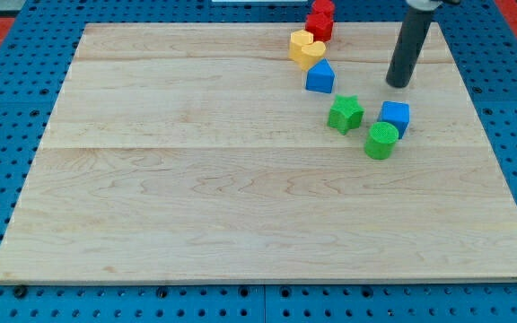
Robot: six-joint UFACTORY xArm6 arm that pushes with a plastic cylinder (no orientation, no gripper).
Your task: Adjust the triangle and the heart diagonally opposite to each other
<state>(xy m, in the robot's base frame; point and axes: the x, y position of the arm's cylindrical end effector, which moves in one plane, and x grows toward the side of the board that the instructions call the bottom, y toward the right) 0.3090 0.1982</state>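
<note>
A blue triangle block (pixel 319 77) lies near the view's top, right of centre. A yellow heart block (pixel 305 48) touches it on its upper left. My tip (pixel 399 84) rests on the board to the right of the blue triangle, a clear gap apart, and just above a blue cube (pixel 395 116).
A red block (pixel 319 20) sits at the board's top edge above the yellow heart. A green star (pixel 345 114) lies below the triangle. A green cylinder (pixel 381 141) touches the blue cube's lower left. The wooden board (pixel 196 179) lies on a blue pegboard.
</note>
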